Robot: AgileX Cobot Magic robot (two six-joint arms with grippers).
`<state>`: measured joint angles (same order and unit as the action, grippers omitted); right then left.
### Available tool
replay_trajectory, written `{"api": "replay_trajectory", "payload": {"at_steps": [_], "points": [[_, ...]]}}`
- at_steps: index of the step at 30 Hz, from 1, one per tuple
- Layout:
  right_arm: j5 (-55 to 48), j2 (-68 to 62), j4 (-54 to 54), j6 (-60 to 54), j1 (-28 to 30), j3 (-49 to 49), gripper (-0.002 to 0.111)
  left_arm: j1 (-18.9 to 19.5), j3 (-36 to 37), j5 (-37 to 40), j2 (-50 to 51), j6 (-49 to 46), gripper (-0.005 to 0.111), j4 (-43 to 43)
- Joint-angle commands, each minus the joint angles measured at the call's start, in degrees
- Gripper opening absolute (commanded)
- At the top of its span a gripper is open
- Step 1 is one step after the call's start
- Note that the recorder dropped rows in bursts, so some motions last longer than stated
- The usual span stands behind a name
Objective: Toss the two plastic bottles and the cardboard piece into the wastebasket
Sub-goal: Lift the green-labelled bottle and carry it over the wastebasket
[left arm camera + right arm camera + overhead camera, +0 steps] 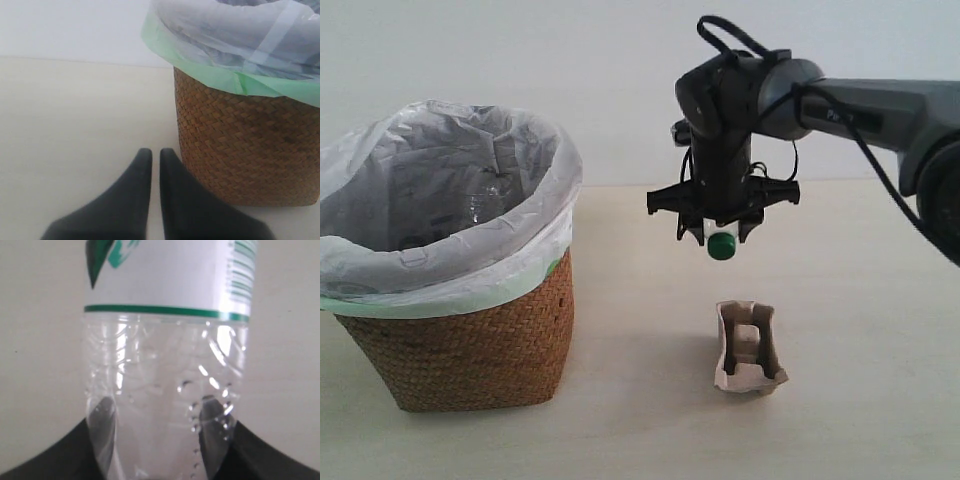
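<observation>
My right gripper (pixel 722 222) hangs above the table, right of the wastebasket (pixel 470 345), and is shut on the green-capped bottle (pixel 721 245). In the right wrist view its fingers clamp the clear lower body of that bottle (pixel 165 350), below the white-green label. The cardboard piece (pixel 749 347) lies on the table below this gripper. A clear plastic shape (pixel 485 205) shows inside the bag; I cannot see its cap or label. My left gripper (pixel 151 153) is shut and empty, well above the table beside the wicker wastebasket (pixel 245 145). It does not show in the exterior view.
The basket's white bag (pixel 440 190) spills over a pale green rim. The pale table (pixel 860 330) runs back to a white wall. The right arm (pixel 880 115) reaches in from the right edge.
</observation>
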<state>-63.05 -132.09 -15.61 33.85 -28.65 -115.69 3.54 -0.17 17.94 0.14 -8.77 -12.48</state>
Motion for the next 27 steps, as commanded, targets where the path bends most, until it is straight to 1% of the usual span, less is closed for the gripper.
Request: {"api": "replay_trajectory", "payload": {"at_steps": [1,5,10,15,20,23,26,27], "points": [[-2.7,5.2,-3.2,-1.2,0.0,-0.5,0.000,0.2,0.2,-0.2,-0.1,0.5,0.006,0.1],[-6.4,9.6,-6.6,-1.3,0.1,-0.5,0.000,0.2,0.2,-0.2,-0.1,0.5,0.006,0.1],[-6.9,15.2,-12.3,-2.6,0.1,-0.4,0.000,0.2,0.2,-0.2,-0.1,0.5,0.006,0.1],[-6.9,20.4,-12.3,-3.0,0.1,-0.2,0.000,0.2,0.2,-0.2,-0.1,0.5,0.006,0.1],[-6.9,22.5,-12.1,-3.7,0.1,-0.2,0.000,0.2,0.2,-0.2,-0.1,0.5,0.006,0.1],[-6.9,22.3,-8.9,-4.3,0.1,-0.2,0.000,0.2,0.2,-0.2,-0.1,0.5,0.006,0.1],[-6.9,20.9,-1.8,-12.9,0.2,-0.2,0.000,0.2,0.2,-0.2,-0.1,0.5,0.006,0.1],[-6.9,20.6,1.9,-17.7,0.2,-0.2,0.000,0.2,0.2,-0.2,-0.1,0.5,0.006,0.1]]}}
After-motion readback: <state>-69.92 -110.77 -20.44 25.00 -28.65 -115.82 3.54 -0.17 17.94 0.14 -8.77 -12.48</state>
